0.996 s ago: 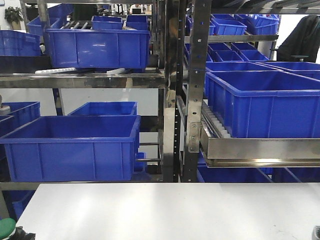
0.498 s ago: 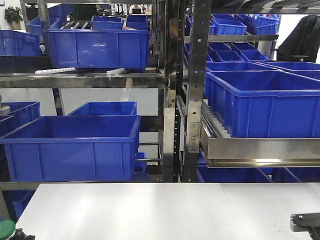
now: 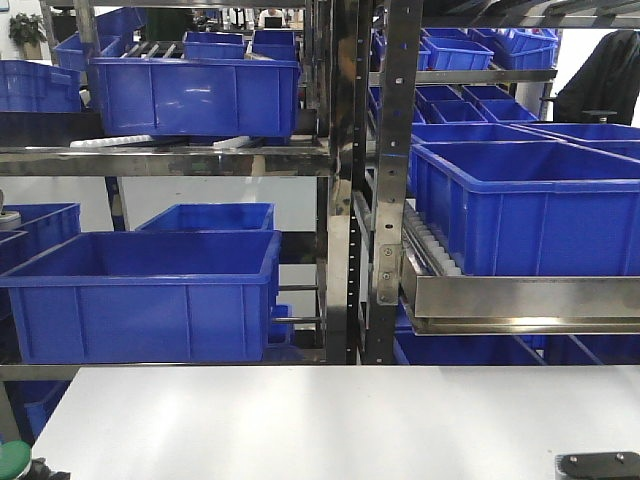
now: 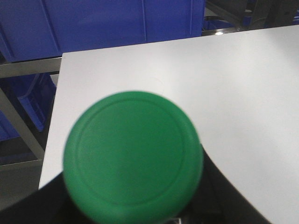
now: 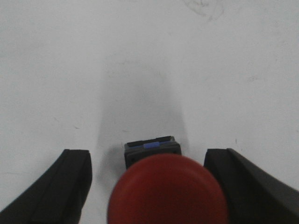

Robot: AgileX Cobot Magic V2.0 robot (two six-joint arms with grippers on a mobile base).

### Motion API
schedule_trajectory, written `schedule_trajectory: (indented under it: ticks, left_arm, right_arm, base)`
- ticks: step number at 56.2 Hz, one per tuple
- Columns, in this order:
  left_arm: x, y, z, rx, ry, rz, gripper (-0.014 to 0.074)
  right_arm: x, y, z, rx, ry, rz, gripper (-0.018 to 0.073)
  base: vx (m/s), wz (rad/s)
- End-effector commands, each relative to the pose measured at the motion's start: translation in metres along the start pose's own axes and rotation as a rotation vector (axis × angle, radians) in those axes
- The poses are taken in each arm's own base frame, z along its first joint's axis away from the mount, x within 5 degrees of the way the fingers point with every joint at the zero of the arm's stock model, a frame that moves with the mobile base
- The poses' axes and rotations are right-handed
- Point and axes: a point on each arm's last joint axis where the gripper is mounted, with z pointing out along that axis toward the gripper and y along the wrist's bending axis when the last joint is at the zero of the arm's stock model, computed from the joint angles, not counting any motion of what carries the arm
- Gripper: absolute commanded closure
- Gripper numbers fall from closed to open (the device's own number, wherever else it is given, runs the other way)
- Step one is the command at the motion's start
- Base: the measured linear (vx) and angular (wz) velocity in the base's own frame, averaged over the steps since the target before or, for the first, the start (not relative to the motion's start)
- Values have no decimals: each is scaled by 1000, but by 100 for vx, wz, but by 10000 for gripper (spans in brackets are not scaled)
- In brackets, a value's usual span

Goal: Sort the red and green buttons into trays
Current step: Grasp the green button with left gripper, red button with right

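Note:
A green button (image 4: 133, 158) fills the left wrist view, its round cap facing the camera. My left gripper (image 4: 135, 215) is shut on it, with dark fingers (image 4: 226, 198) showing behind the cap on both sides. In the front view the same green button (image 3: 12, 458) sits at the bottom left corner. A red button (image 5: 168, 191) lies on its side on the white table (image 5: 140, 56), dark body pointing away. My right gripper (image 5: 148, 158) is open around it, and both fingers stand clear of it. The trays are out of view.
Behind the white table (image 3: 330, 420) stand steel racks (image 3: 380, 200) with deep blue crates (image 3: 145, 295) on their shelves. The table's left edge (image 4: 51, 140) lies close to the left gripper. A dark part of the right arm (image 3: 598, 465) shows at the front view's bottom right.
In the front view the dark part of the right arm has come in from the right edge, then dropped lower and moved left. The green button has sunk slightly at the bottom left corner.

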Motion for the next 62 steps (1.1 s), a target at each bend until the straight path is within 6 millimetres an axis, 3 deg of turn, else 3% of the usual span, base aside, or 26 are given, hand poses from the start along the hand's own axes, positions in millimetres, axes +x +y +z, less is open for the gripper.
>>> schedule_trajectory:
  ticks: [1,11,17,38,43,52,62]
  left_arm:
    - [-19,0,-4,-4,-128,-12,596]
    - [-19,0,-4,-4,-127,-12,596]
    - [-19,0,-4,-4,-127,-12,596]
    - [-22,0,-6,-4,-147,-14,596]
    - [-27,0,-12,-4,-179,-12,596]
    - [-40,0,-27,-3,-255,-7,596]
    - [-52,1,-46,-3,-311,-11,596]
  right_arm:
    - [-13,0,-4,-12,-70,-5,6]
    - [-13,1,1,-23,-76,-8,48]
    - [-13,1,1,-25,-82,-8,123]
    - [-11,0,1,-13,-55,-12,568]
    - [-13,0,-3,-15,-76,-9,574]
    - [-25,-1,-30,-23,-204,-28,571]
    - [-38,13,-89,-52,-455,-160,570]
  base:
    - [0,0]
    - [0,0]
    - [0,0]
    - [0,0]
    - [0,0]
    - [0,0]
    - [0,0]
